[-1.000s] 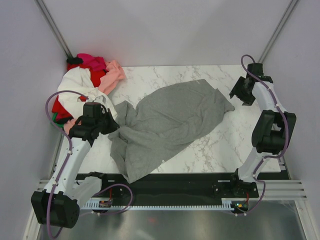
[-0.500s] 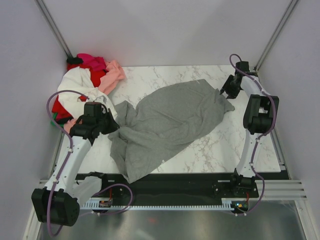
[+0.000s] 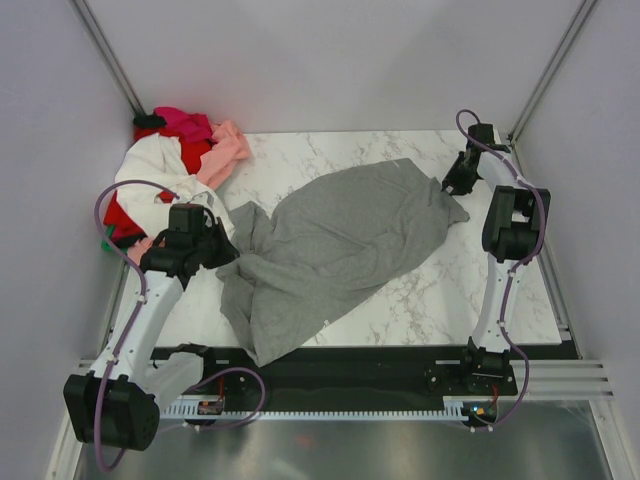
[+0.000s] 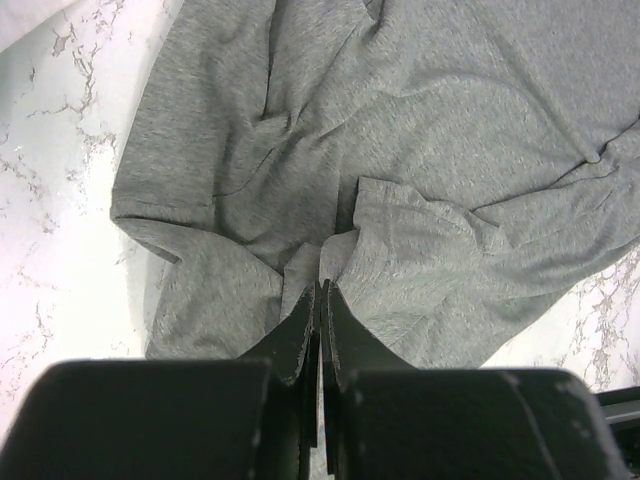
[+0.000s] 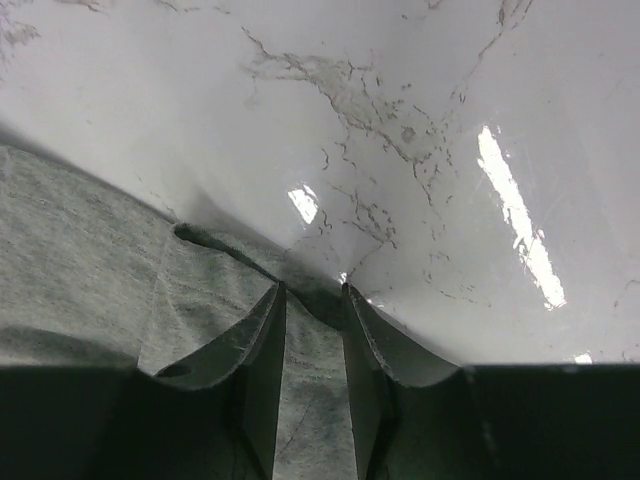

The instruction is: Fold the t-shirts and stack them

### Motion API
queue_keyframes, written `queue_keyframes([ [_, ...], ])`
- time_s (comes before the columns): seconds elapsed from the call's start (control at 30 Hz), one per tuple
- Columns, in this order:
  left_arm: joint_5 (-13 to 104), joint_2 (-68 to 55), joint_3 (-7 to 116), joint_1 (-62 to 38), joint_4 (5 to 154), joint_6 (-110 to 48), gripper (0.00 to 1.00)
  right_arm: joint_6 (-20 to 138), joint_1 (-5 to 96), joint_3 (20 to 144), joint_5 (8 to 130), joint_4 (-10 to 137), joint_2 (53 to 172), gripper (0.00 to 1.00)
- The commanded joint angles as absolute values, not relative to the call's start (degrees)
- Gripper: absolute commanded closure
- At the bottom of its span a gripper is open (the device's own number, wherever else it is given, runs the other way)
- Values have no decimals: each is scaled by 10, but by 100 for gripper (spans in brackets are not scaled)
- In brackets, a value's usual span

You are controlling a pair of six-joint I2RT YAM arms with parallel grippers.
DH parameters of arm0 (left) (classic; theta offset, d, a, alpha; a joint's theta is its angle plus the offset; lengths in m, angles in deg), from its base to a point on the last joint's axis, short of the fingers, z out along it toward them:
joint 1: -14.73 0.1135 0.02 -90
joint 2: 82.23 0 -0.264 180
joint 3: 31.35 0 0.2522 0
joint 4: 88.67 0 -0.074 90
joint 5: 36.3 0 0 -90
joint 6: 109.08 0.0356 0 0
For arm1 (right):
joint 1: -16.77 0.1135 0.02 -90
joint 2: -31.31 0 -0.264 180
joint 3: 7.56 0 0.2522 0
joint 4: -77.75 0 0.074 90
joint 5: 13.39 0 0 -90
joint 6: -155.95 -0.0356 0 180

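Marble table (image 3: 430,290) holds the grey shirt (image 3: 340,240) lying diagonally, near-left to far-right, its far-right corner between the part-open fingers of the right gripper (image 5: 313,292), seemingly not yet clamped, while the left gripper (image 4: 320,290) hovers shut above its bunched near-left end.

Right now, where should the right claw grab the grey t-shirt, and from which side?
At its far right corner, coming down from the right. That corner of the grey t-shirt is a thin, free edge with bare marble beyond it, and the right gripper has its open jaws straddling it. The left gripper hovers shut above the bunched opposite end.
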State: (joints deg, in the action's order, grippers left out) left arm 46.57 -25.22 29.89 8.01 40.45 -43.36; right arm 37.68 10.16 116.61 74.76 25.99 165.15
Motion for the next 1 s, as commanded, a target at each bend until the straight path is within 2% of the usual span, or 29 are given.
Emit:
queue_keyframes([
  [0.0, 472, -251, 300, 82, 425, -411, 98, 377, 101, 1152, 763, 269, 1643, 64],
  [0.23, 472, -247, 301, 82, 425, -410, 98, 385, 101, 1114, 786, 272, 1595, 54],
  [0.57, 471, -241, 301, 82, 425, -411, 98, 398, 112, 1061, 791, 288, 1552, 53],
  [0.97, 471, -237, 301, 82, 426, -411, 98, 413, 136, 1081, 815, 286, 1542, 52],
])
